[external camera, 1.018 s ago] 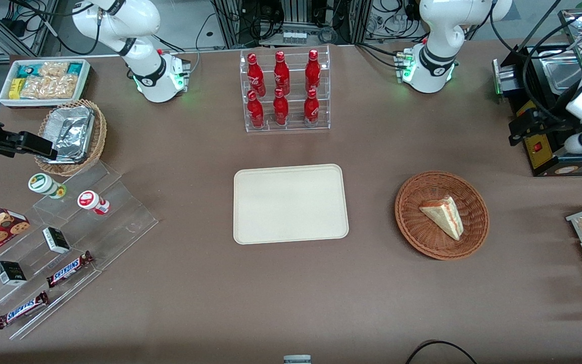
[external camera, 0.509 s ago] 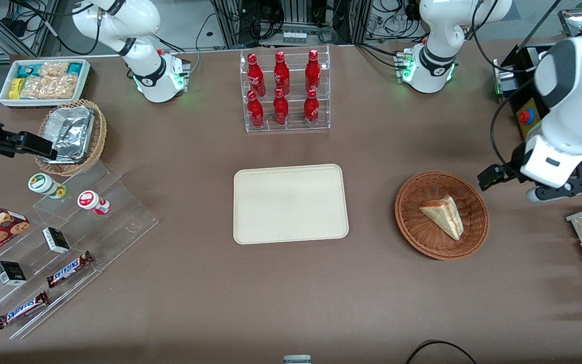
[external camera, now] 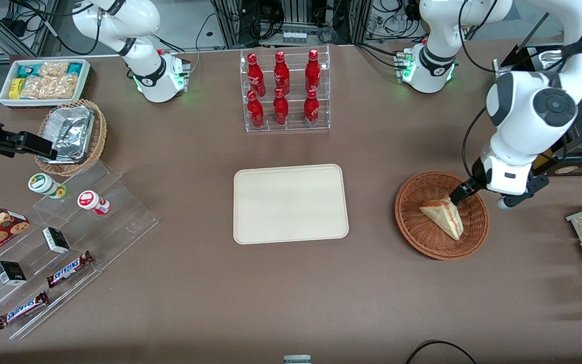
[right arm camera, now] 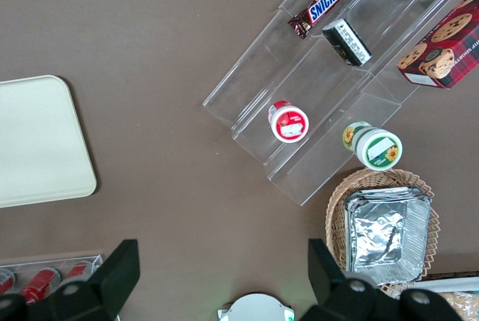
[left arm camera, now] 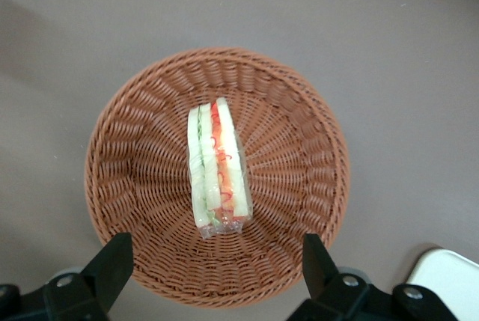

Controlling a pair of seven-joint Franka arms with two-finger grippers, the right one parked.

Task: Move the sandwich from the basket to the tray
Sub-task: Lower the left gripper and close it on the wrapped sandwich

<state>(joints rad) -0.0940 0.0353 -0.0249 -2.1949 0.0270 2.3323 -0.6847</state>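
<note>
The gripper (left arm camera: 212, 265) hangs above the basket (left arm camera: 299, 134), fingers (left arm camera: 112, 265) spread wide — the sandwich (left arm camera: 217, 167) lies in the weave between and just ahead of them, untouched.

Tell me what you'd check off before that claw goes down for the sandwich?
1. Claw open: ok, fingers spread wide.
2. Claw over the basket: ok.
3. Sandwich between the fingers' line: ok, roughly centred.
4. Sandwich alone in the basket: ok.
5. Tray bare for the drop: ok.
6. Claw height above the sandwich: still well above, has to come down.
</note>
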